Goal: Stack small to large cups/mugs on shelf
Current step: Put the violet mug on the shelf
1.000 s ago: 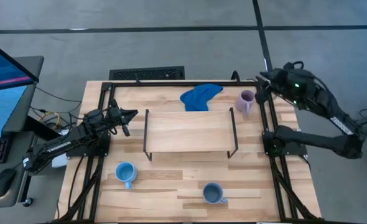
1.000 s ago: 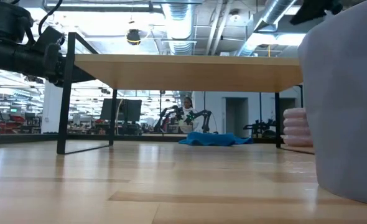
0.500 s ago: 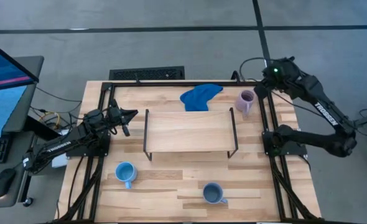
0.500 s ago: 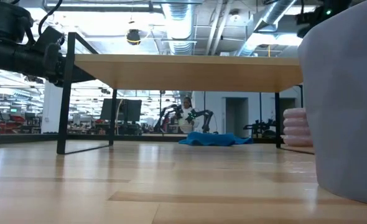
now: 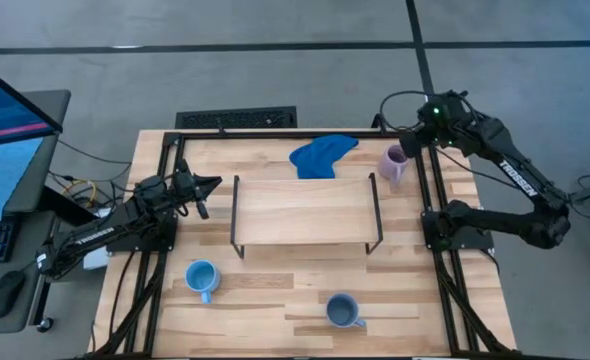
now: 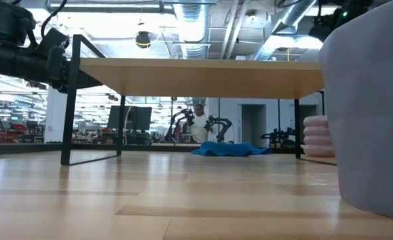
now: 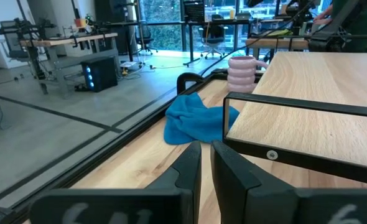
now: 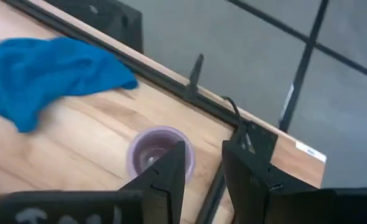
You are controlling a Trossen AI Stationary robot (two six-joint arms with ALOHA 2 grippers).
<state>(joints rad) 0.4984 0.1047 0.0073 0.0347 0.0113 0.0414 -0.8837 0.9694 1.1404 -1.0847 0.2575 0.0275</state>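
Observation:
The lilac mug stands upright at the table's far right; it also shows in the right wrist view. My right gripper hovers part open, well above its right side. The sky-blue mug and the grey-blue mug stand upright near the front edge. The light-wood shelf stands on black wire legs at mid-table, its top bare. My left gripper waits shut beside the shelf's left end.
A bright blue cloth lies crumpled behind the shelf, left of the lilac mug. A black metal frame runs along the table's edges, close to the right of the lilac mug. The grey-blue mug fills the low view's right side.
My right gripper has come down over the lilac mug's right side. The mugs, the cloth and the shelf have not moved.

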